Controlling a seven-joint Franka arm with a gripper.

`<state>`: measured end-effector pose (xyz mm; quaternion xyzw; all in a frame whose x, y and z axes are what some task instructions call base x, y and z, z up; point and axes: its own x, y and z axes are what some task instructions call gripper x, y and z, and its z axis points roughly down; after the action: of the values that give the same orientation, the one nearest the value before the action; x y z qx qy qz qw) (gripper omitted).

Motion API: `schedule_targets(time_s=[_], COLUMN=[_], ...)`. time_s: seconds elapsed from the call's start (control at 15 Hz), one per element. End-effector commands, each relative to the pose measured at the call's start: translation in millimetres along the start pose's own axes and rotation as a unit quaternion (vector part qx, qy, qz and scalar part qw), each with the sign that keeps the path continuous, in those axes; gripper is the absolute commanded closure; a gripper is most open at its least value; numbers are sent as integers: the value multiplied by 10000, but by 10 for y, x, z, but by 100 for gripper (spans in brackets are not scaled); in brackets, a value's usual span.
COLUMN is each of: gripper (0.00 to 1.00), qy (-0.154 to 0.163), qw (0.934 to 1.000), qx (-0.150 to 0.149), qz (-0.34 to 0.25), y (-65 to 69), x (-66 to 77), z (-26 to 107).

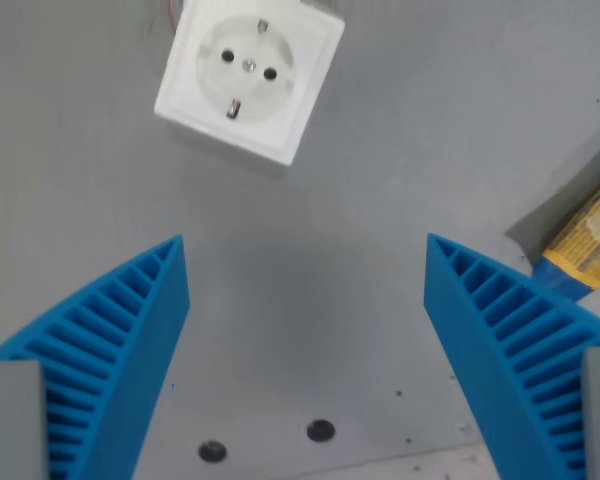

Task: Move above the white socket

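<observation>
The white socket (pixel 248 72) is a square box with a round recessed face and two pin holes. It sits on the grey surface at the top of the wrist view, left of centre, turned a little. My gripper (pixel 305 245) is open and empty. Its two blue ribbed fingers (pixel 120 340) frame the lower part of the view, one at the wrist view's left and one at the right. The socket lies beyond the fingertips, above and slightly left of the gap between them.
A yellow and blue object (pixel 588 240) lies at the right edge beside its own dark shadow (pixel 570 195). Two dark round holes (pixel 320 431) show in the grey surface near the bottom. A thin red wire (pixel 176 12) shows behind the socket.
</observation>
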<state>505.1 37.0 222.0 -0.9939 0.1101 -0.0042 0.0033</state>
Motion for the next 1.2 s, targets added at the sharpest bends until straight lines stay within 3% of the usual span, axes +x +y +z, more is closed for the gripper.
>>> schedule_targets(time_s=[0.07,0.67,1.2], gripper=[0,0,0], qy=[18,20,115], qw=[9909,9819,9792], qx=[-206,-266,-282], qz=[1334,1876,2006], y=[-37,-128,-200], x=[126,360,459], z=[55,277,385])
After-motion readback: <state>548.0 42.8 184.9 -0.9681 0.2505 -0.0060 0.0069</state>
